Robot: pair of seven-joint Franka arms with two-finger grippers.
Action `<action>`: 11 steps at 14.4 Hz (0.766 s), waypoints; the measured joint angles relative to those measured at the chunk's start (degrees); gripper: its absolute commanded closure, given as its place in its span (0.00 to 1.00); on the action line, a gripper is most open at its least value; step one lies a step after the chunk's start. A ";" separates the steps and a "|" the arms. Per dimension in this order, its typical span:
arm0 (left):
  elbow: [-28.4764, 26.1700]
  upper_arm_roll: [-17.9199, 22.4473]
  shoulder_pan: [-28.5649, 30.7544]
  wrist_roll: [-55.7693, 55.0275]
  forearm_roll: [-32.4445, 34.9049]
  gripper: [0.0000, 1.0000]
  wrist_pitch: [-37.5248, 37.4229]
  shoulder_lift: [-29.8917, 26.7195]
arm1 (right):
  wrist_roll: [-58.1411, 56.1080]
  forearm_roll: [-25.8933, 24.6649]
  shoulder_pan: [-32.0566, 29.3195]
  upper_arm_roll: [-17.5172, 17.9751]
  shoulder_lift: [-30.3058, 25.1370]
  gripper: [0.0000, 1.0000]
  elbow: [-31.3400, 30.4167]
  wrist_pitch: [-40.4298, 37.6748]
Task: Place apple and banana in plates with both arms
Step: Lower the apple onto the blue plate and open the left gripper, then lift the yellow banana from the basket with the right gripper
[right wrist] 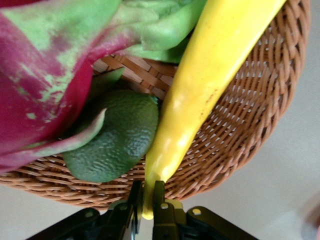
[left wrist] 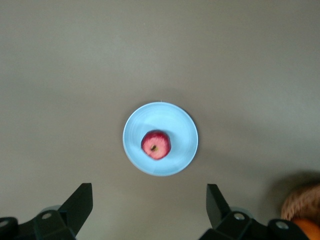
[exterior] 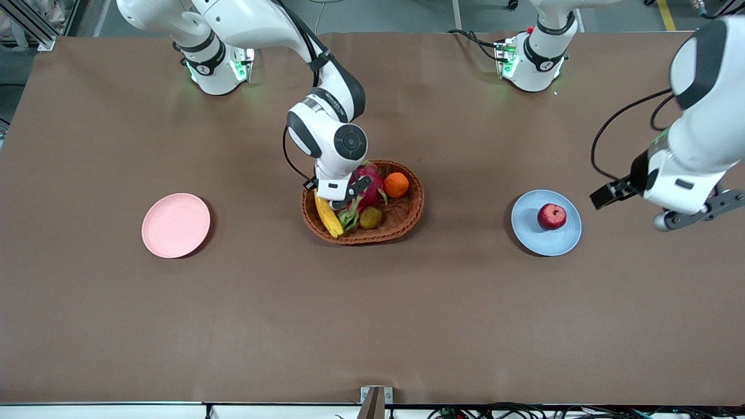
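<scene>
Dark red, the apple [exterior: 551, 216] sits on the light blue plate [exterior: 527, 230], and the left pincer [left wrist: 149, 210] hangs over the tabletop [exterior: 372, 326] beside it, fingers apart. The pale pink plate [exterior: 176, 225] lies toward the right arm's end. In the woven basket [exterior: 401, 224], the right pincer [right wrist: 148, 212] is clamped on the banana [exterior: 327, 216], beside the dragon fruit [exterior: 371, 181].

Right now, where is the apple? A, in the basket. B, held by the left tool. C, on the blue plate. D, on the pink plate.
C: the apple sits on the blue plate, while the left tool hangs open above it, holding nothing.
</scene>
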 measured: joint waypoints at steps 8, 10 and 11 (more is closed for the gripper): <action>2.80 0.66 0.28 12.89 -2.78 0.00 -5.52 -4.29 | 0.00 -0.01 0.00 -0.03 0.03 1.00 0.75 0.04; 1.76 1.09 -0.18 12.96 -3.26 0.00 -5.57 -5.52 | 0.09 -0.01 0.00 -0.10 0.02 1.00 1.44 -0.07; 1.31 2.00 -1.08 12.96 -3.34 0.00 -5.57 -6.00 | 0.36 0.00 0.00 -0.19 0.00 1.00 2.08 -0.20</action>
